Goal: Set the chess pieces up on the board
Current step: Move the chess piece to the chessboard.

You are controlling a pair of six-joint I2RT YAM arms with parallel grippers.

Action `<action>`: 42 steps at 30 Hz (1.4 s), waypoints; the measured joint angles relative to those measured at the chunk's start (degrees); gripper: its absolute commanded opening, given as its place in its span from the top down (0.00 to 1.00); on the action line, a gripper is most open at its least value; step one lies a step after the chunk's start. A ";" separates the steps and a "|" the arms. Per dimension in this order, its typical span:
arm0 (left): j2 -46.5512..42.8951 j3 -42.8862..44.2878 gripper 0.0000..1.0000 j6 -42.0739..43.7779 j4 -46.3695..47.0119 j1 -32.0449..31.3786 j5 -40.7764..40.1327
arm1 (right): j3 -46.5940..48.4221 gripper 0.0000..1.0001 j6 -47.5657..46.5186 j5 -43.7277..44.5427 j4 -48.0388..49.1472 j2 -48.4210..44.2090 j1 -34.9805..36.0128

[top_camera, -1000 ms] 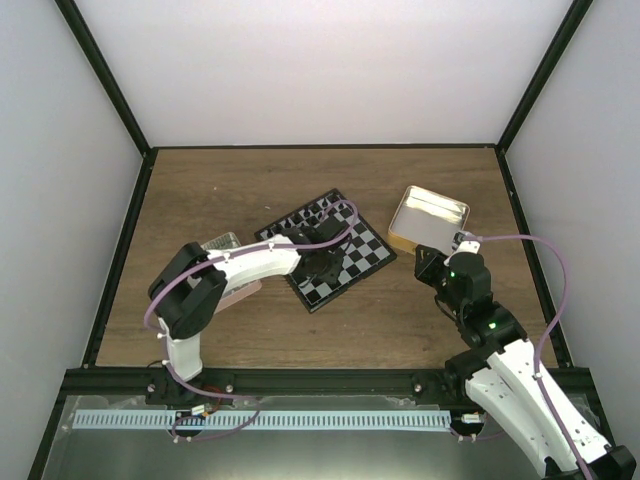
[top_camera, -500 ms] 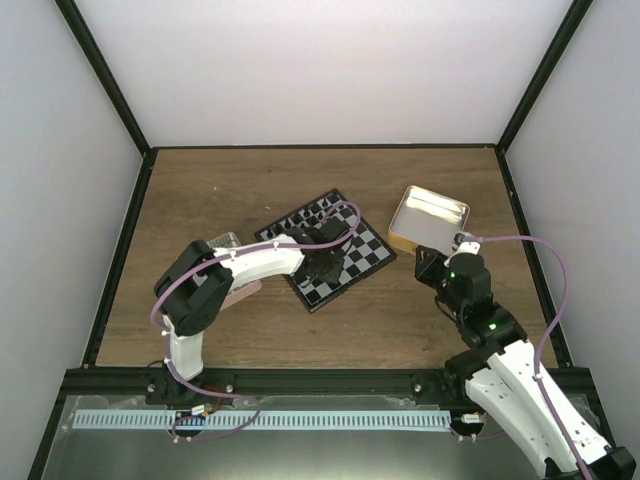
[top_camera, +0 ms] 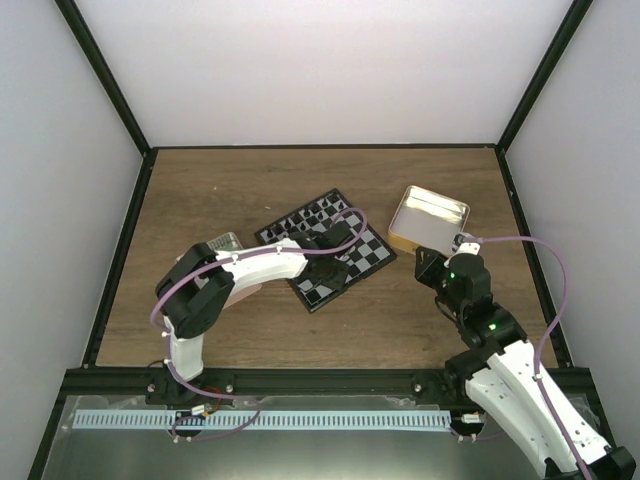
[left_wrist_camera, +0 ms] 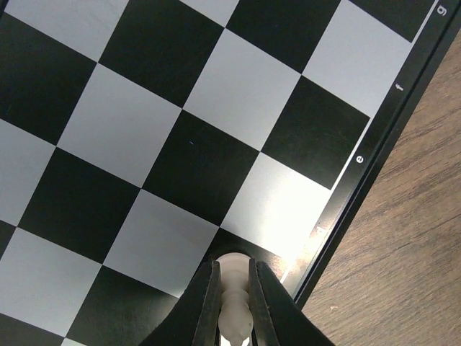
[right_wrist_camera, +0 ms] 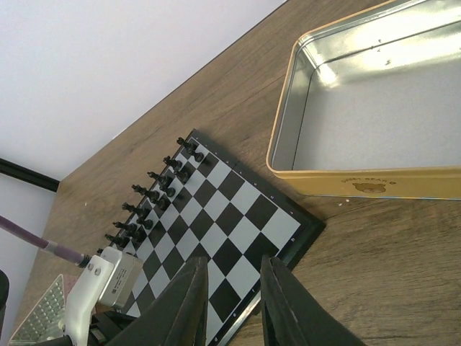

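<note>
The board (top_camera: pixel 368 252), black and silvery-grey checks, lies slanted at mid table. In the left wrist view my left gripper (left_wrist_camera: pixel 232 270) is shut on a cream-white chess piece (left_wrist_camera: pixel 233 292), held upright over a black square at the board's (left_wrist_camera: pixel 238 108) rim, two squares from the letter e. From above, the left gripper (top_camera: pixel 335 266) hangs over the board's near side. My right gripper (right_wrist_camera: pixel 232 263) is open and holds nothing, hovering near the board's (right_wrist_camera: pixel 238 223) right corner. Other white pieces are out of view.
Black pieces (right_wrist_camera: pixel 155 194) stand in two rows along the board's far edge (top_camera: pixel 310 214). An open gold tin (top_camera: pixel 428 218) sits to the right of the board, its rim (right_wrist_camera: pixel 374 184) close to my right gripper (top_camera: pixel 432 262). A pink basket (top_camera: pixel 222 243) lies left of the board.
The left arm has swung a little to the right and farther over the board. The right arm has not moved.
</note>
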 measured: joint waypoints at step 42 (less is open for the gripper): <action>-6.29 -0.13 0.41 0.57 -1.64 -0.90 -2.75 | -0.28 0.75 0.52 -0.09 -0.02 -0.42 0.00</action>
